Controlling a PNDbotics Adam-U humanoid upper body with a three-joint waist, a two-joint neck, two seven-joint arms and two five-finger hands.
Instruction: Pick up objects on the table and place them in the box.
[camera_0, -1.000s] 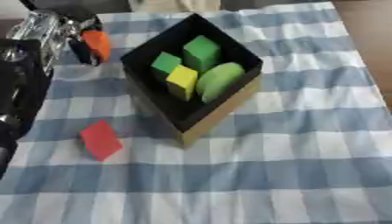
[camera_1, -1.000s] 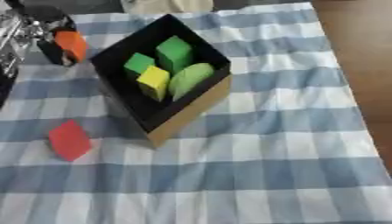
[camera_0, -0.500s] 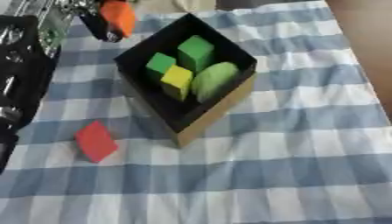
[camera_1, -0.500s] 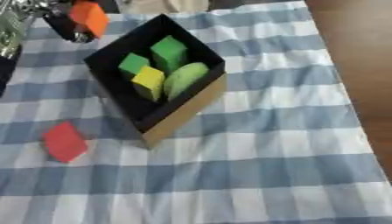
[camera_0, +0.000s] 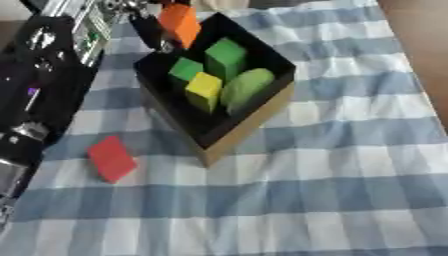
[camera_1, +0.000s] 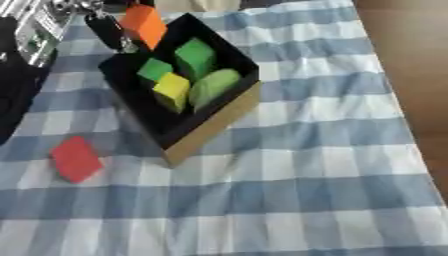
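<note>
I am holding the orange block (camera_0: 178, 22) pinched in my left hand (camera_0: 147, 27), right at the box (camera_0: 254, 120) far-left rim (1 red block (camera_0: 110, 158) waiting on the bench); I should be clearing the rim fully before releasing.

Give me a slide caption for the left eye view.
Left hand carries an orange block over the black cardboard box of green and yellow pieces; a red block lies on the checked cloth.
</note>
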